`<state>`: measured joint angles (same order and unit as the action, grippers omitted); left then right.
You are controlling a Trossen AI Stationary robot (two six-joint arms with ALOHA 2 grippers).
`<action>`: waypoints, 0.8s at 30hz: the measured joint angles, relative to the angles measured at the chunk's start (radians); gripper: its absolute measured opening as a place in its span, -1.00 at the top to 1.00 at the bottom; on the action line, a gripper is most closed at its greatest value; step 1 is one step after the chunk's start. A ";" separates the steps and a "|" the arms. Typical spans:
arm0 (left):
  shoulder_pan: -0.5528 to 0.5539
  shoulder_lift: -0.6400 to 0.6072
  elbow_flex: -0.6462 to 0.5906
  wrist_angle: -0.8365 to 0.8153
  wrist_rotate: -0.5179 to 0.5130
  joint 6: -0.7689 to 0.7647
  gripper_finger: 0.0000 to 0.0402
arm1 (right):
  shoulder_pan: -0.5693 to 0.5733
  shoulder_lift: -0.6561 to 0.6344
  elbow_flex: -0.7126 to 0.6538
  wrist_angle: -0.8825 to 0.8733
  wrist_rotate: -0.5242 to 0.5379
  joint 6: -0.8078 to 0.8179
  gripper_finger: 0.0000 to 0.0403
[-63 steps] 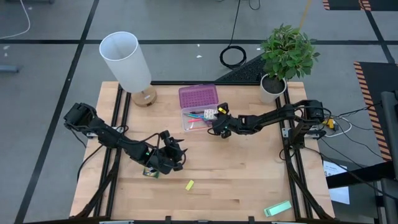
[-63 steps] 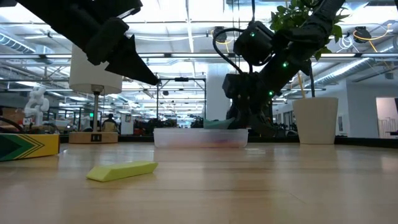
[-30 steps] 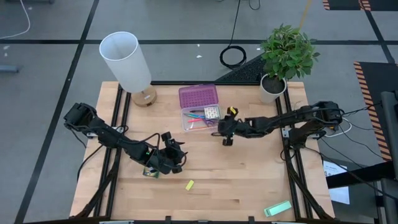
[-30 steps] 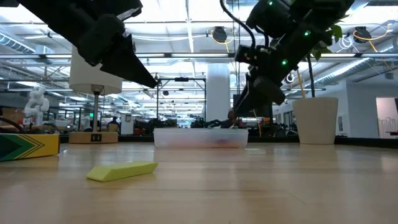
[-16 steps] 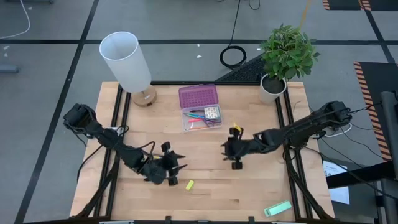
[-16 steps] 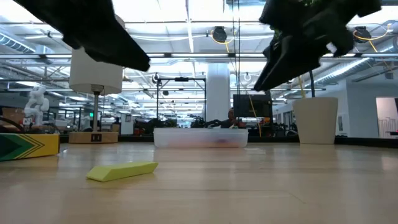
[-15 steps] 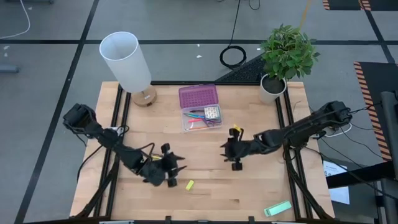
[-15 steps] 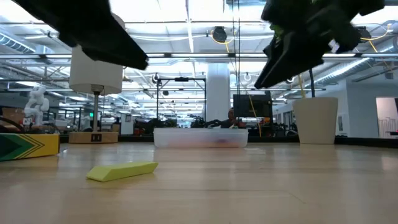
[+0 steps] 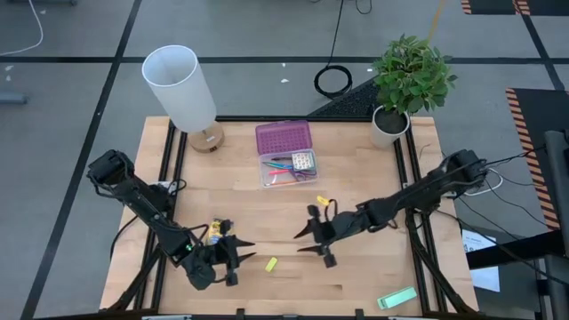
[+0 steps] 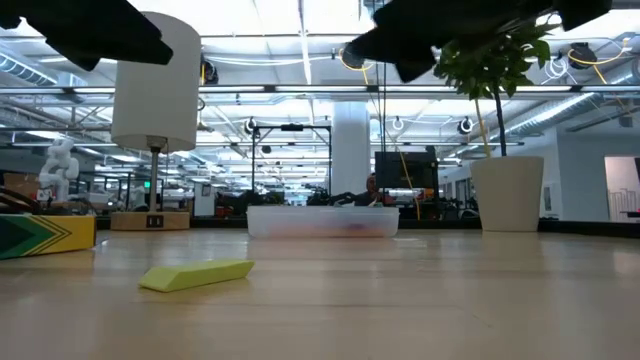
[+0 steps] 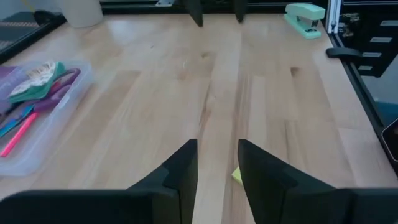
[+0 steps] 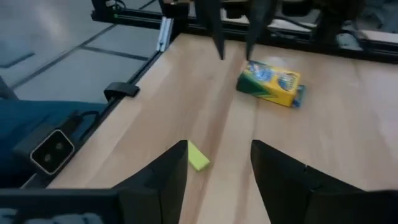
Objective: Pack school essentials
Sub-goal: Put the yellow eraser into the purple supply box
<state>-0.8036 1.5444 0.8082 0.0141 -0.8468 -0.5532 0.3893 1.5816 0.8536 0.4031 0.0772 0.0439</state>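
Hovering low over the front part of the worktop, the left hand and the right hand are facing each other with their fingers spread apart and nothing between them, and the tiny yellow block is lying on the boards between the two. Just behind the left hand the yellow-green crayon box is resting flat on the wood. Sitting near the worktop's rear edge, the clear case with its purple lid folded back is holding the pink pencil and the small teal-edged packet, while the pale green stapler is lying at the front right corner.
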 joint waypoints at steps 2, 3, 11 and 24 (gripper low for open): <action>-0.002 0.000 0.000 -0.010 0.000 -0.030 0.42 | 0.000 0.055 0.045 0.000 -0.004 -0.008 0.10; -0.006 0.000 0.000 -0.016 0.000 -0.042 0.42 | 0.000 0.084 0.069 -0.005 -0.009 -0.020 0.07; -0.013 0.073 0.000 -0.037 -0.019 -0.093 0.43 | -0.041 0.311 0.286 -0.042 -0.208 -0.094 -0.11; -0.017 0.147 0.000 -0.039 -0.001 -0.186 0.43 | -0.109 0.519 0.412 -0.022 -0.420 -0.147 -0.12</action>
<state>-0.8204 1.6917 0.8082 -0.0249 -0.8477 -0.7389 0.2798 2.1002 1.2657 0.3806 -0.3428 -0.1033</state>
